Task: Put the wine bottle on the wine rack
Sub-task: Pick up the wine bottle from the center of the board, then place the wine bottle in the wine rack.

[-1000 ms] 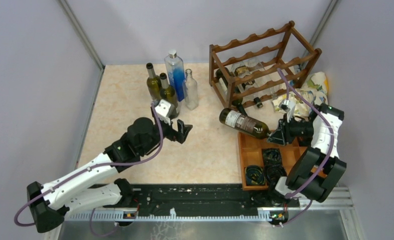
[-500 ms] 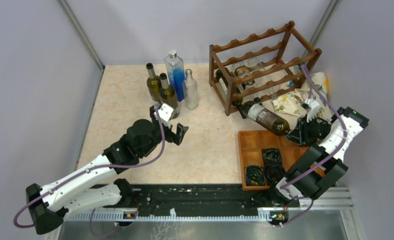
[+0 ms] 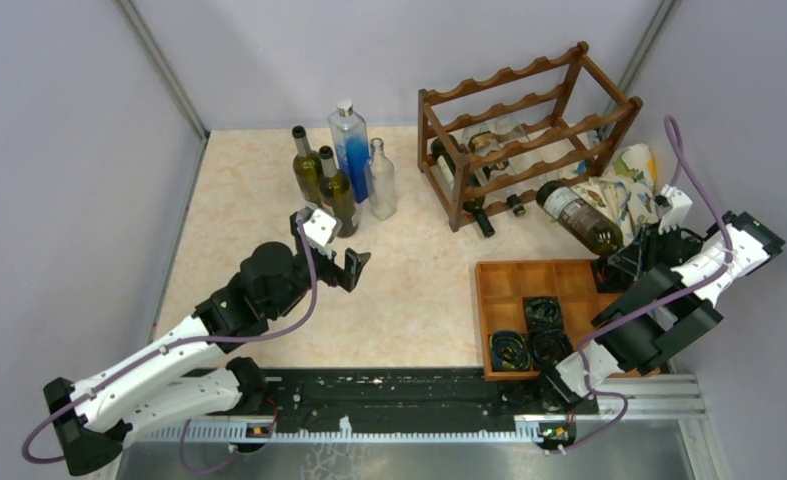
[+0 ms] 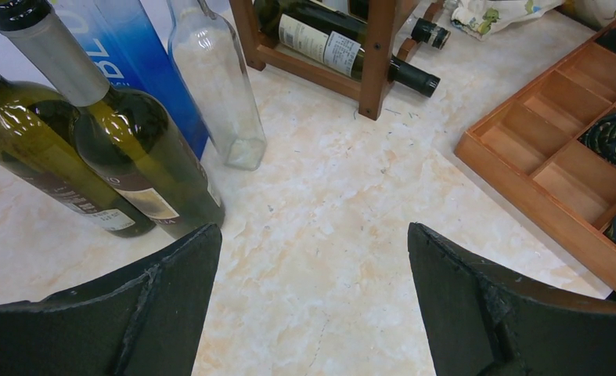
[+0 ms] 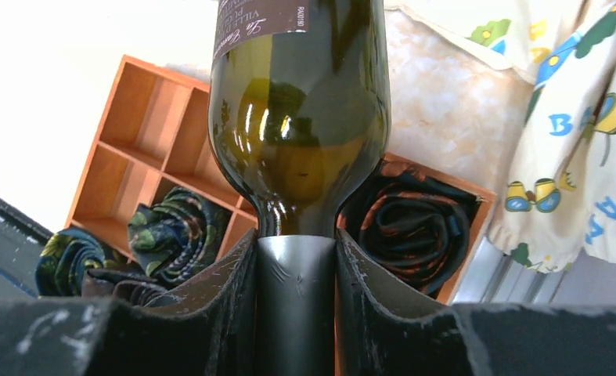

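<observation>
The right wrist view cuts the wine bottle (image 5: 300, 117) off above its label, and the jaws hide most of its neck. From above, the right gripper (image 3: 631, 262) is mostly lost among its arm and purple cable. Whether the bottle's base touches the wine rack (image 3: 510, 72) cannot be told. The bottles lying in the rack's lower tiers (image 3: 474, 210) are half screened by its rails.

The right gripper's fingers pinch the bottle's silver-grey-foiled neck. The bottle is dark green glass with a brown label, tilted, its base pointing at the rack's right end, over a printed cloth (image 3: 629, 185). The left gripper (image 4: 312, 235) stands spread wide and holds nothing, hovering near the standing bottles: two green wine bottles (image 4: 144, 157), a square clear glass one (image 4: 222, 86) and a blue-tinted one (image 3: 349, 140).

The rack is reddish-brown wood with scalloped rails. Just beside it, a flat orange-brown compartment tray (image 3: 504, 285) holds rolled dark patterned fabric (image 5: 179, 231).

The tabletop (image 3: 249, 200) is glossy beige marbled laminate. Pale lilac-grey wall panels (image 3: 69, 150) enclose it on three sides, and a black rail (image 3: 399, 390) runs along the near edge.
</observation>
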Controlling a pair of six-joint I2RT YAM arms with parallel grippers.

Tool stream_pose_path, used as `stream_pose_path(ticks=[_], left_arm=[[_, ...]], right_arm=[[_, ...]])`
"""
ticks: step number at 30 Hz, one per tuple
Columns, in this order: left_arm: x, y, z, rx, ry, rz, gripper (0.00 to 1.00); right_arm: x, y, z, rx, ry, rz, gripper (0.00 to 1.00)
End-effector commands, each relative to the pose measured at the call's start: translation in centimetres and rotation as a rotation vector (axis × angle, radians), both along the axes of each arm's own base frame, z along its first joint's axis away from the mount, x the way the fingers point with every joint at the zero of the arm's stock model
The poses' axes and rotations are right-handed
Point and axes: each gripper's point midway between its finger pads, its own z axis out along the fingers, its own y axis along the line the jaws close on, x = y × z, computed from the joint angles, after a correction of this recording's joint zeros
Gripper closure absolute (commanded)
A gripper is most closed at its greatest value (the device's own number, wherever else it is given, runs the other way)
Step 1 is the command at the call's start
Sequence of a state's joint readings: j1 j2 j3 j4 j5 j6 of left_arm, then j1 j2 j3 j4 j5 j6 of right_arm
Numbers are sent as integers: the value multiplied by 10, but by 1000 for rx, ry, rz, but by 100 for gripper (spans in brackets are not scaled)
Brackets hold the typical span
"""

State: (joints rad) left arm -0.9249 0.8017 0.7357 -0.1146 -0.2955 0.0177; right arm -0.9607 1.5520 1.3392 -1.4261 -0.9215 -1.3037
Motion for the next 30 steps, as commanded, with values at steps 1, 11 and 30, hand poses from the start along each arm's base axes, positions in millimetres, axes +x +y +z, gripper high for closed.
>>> stream_pose_path(ticks=[1,11,30], left_arm=[[0,6,0,9,-12,12,6],[0,6,-1,15,-11,13,6],[1,6,-5,31,-8,15,6]], right_arm=[[33,-11,31,15,-183,-72,100],[53,-41,25,-38,-225,-211,100],[91,-47,10,-78,-227,-250,100]])
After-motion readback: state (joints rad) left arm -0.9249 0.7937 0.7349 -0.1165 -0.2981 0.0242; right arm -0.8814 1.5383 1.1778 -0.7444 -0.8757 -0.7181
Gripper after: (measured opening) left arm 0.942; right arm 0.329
